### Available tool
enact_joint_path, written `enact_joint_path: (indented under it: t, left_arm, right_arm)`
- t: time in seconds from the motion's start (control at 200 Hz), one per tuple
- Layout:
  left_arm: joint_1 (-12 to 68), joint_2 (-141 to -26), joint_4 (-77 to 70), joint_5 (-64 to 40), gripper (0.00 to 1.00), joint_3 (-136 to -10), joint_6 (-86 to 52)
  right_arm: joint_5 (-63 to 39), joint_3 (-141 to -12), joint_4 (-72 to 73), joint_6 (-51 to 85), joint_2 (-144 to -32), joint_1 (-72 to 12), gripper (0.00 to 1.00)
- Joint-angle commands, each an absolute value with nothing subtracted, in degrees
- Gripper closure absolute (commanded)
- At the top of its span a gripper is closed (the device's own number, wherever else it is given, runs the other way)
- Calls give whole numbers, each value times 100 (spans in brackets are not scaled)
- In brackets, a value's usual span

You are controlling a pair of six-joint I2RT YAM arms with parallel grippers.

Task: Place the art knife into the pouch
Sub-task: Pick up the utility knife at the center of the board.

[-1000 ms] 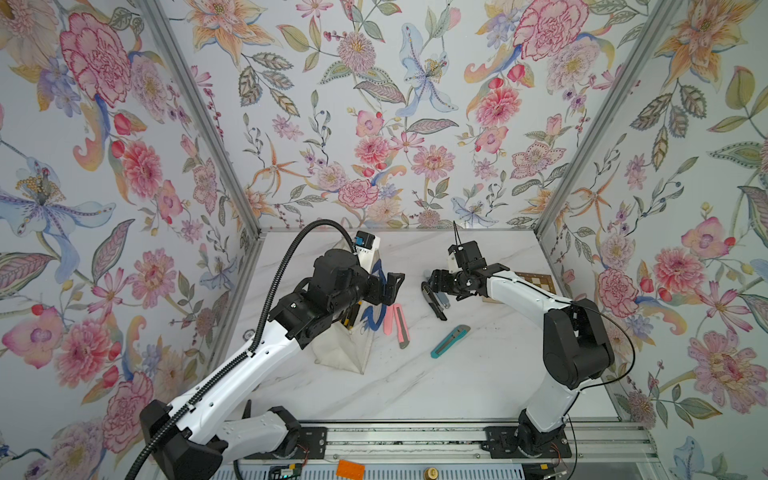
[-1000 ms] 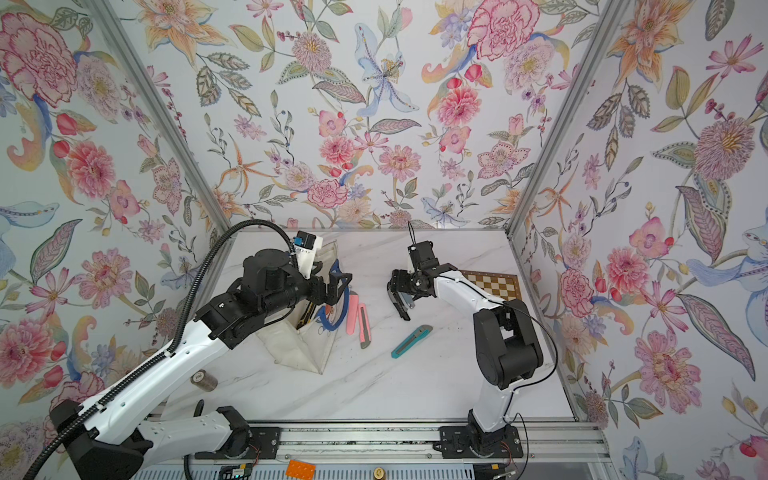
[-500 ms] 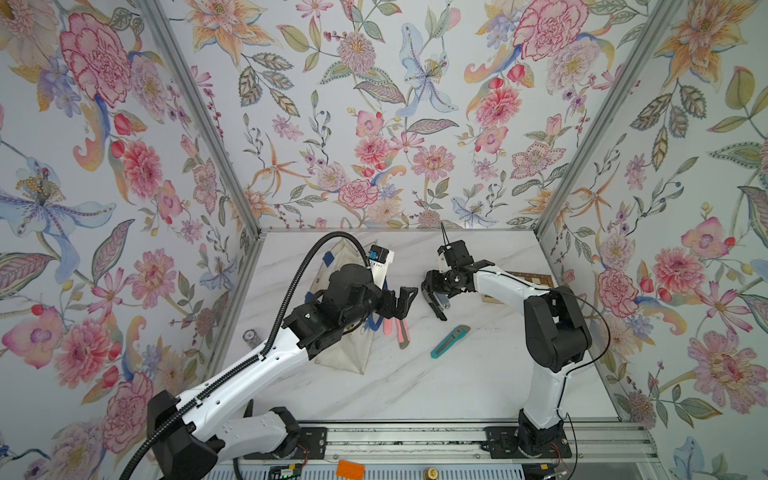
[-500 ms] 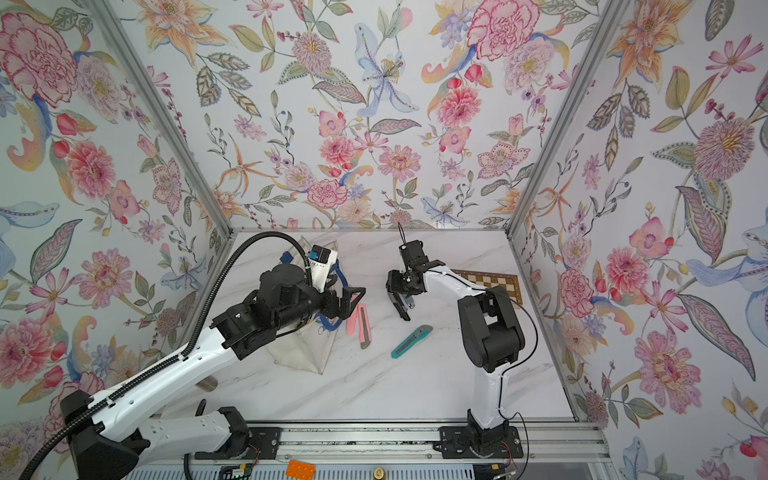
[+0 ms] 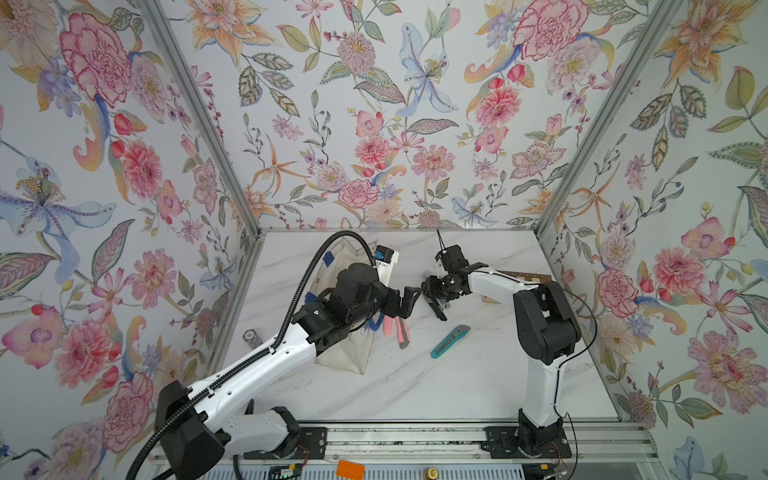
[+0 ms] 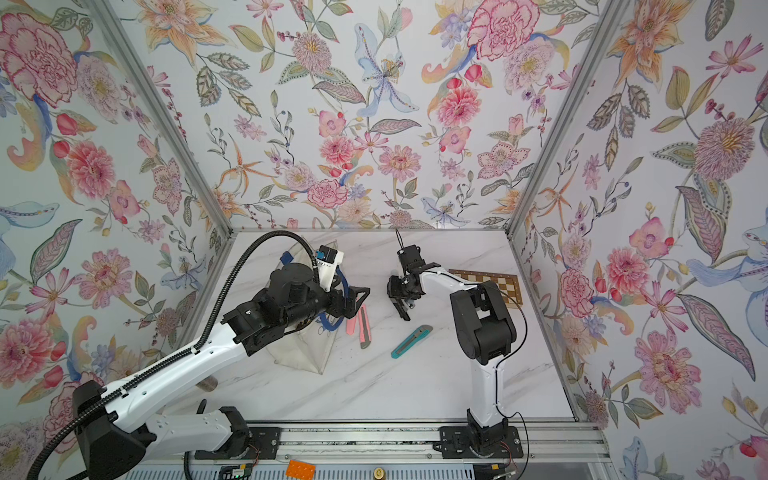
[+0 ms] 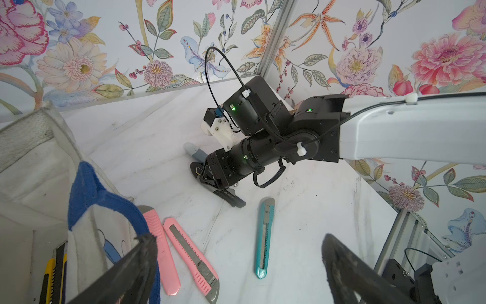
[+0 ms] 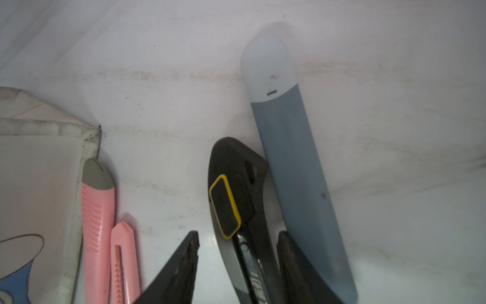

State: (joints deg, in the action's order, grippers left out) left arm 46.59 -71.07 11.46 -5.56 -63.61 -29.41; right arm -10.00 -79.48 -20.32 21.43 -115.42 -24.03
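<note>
A black art knife (image 8: 236,200) with a yellow slider lies on the marble, also in both top views (image 5: 438,309) (image 6: 403,309). My right gripper (image 8: 238,234) straddles it low over the table, open; one finger sits against the knife's side and a gap shows at the other. The off-white pouch (image 5: 349,357) (image 6: 303,357) with blue handles stands open under my left arm. My left gripper (image 7: 238,237) hangs wide open and empty above the pink knives beside the pouch's rim (image 7: 26,163), seen in both top views (image 5: 409,295) (image 6: 357,295).
Two pink knives (image 5: 388,324) (image 5: 402,332) lie next to the pouch, a teal knife (image 5: 450,341) nearer the front. A blue-grey capped knife (image 8: 294,171) touches the black one. Yellow-black knives (image 7: 52,276) rest inside the pouch. A checkerboard (image 6: 490,282) lies at the right, a small cylinder (image 5: 252,337) at the left.
The right gripper's jaws have narrowed around the black knife. The left arm has shifted slightly right, keeping its open gripper over the pink knives.
</note>
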Motion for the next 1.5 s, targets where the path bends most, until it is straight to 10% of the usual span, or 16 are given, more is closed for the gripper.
enact_joint_path:
  t: [0.0,0.425,0.906,1.496]
  left_arm:
    - [4720,-7189,1108,-467,2,-6418,-2957]
    - [4720,-7334,1464,-101,1,-6644,-2830]
    - [4702,-7261,1556,225,1,-6709,-2742]
    - [3454,-6979,2882,644,1,-7626,-2315]
  right_arm:
    - [-837,-8167,-2272,2013,-11710,-2447,49]
    - [79,-8653,-2838,1842,-12190,-2908,53]
    - [-150,-8589,-2764,2238,-12035,-2799,90]
    - [-642,-8570,-2417,2610,-10361,-2985,90]
